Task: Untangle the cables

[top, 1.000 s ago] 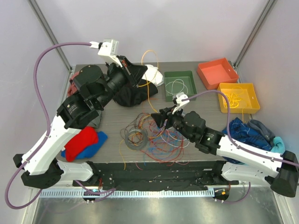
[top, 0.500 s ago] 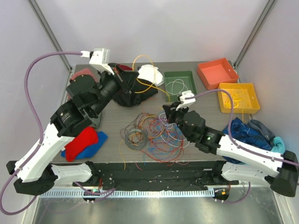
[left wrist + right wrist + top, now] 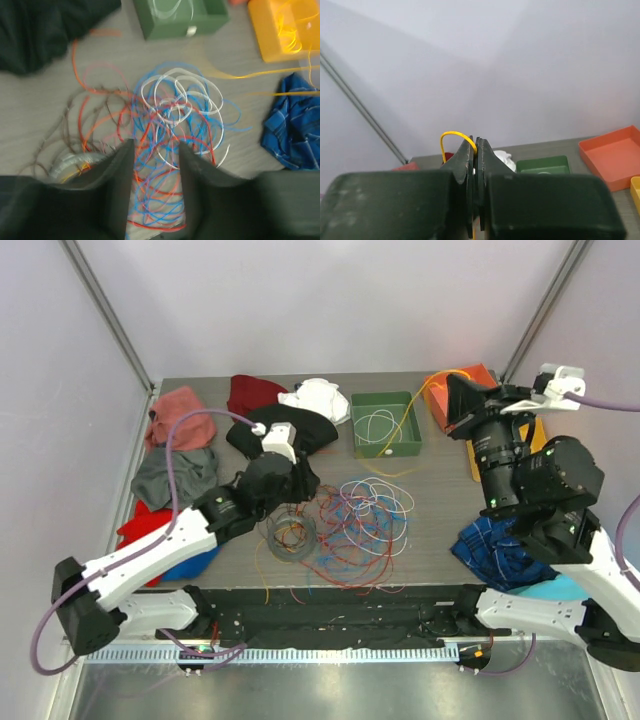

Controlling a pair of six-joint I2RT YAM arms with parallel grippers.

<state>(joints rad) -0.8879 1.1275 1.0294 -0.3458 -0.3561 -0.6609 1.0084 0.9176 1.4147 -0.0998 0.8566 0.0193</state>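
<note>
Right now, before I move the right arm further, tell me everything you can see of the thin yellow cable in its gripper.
The thin yellow cable is a string-thin, flexible, plastic-looking wire. It is pinched in the shut right gripper, and a small loop arches above the fingertips. In the top view it hangs in a slack curve over the right rim of the green rectangular tray down to the grey table, then trails loosely there. I cannot tell whether it reaches the tangled pile of cables.

No text, label, brand, number or sign can be read anywhere in these views.
</note>
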